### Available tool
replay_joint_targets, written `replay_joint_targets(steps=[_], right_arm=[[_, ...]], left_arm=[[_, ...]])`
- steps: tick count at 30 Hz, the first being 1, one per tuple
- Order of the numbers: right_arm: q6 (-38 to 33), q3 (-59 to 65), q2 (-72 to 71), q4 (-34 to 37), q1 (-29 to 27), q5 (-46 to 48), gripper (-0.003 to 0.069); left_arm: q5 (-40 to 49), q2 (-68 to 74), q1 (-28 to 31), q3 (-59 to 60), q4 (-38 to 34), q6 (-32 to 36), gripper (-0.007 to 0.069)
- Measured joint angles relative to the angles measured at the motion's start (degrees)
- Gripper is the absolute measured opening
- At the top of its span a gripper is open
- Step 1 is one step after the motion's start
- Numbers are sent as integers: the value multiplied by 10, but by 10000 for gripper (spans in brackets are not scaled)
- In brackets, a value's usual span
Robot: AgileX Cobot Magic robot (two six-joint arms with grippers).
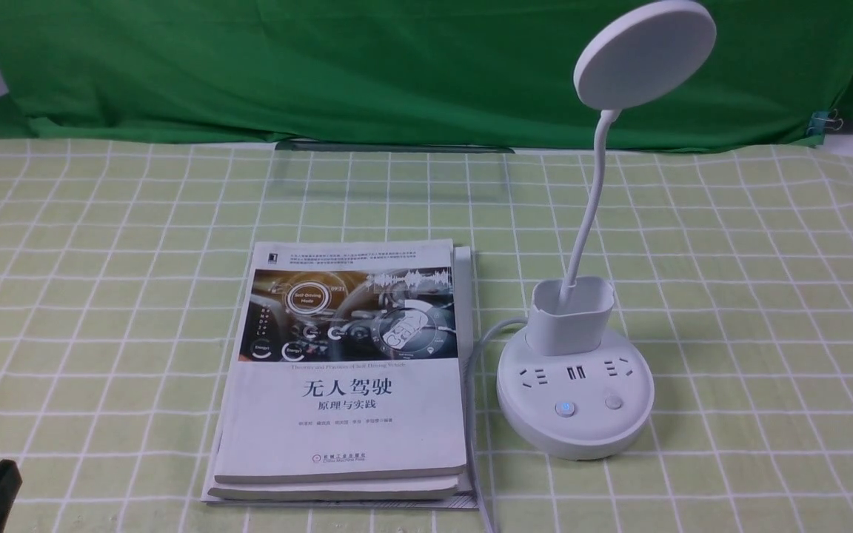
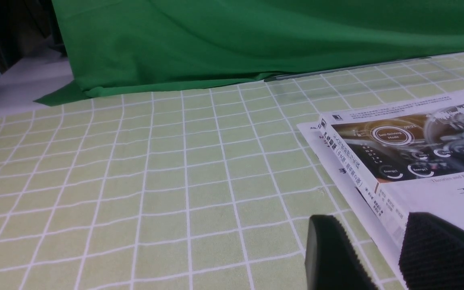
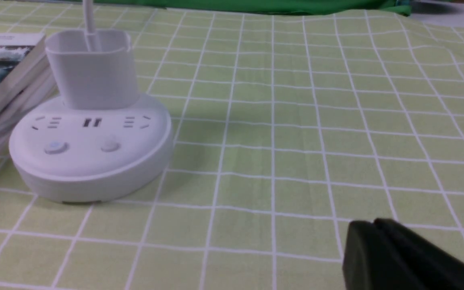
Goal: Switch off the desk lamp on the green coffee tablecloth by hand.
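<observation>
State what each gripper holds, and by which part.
Nothing. The left gripper is open over the tablecloth; the right gripper is shut on nothing, away from the desk lamp.

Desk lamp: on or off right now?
Cannot tell: the desk lamp head faces away from the camera; only its left button glows blue.

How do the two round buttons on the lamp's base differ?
The left button has a blue glowing mark at its centre; the right button is plain white with no glow. The left button sits below the left socket, nearer the books; the right button sits below the right socket, on the side away from them. Both are small, round, and set in the front of the desk lamp base.
</observation>
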Motion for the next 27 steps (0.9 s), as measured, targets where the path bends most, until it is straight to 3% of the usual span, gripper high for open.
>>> replay_joint_targets(steps=[27], right_arm=[[0, 0, 0, 0, 0, 0, 136]], left_arm=[[0, 0, 0, 0, 0, 0, 242]])
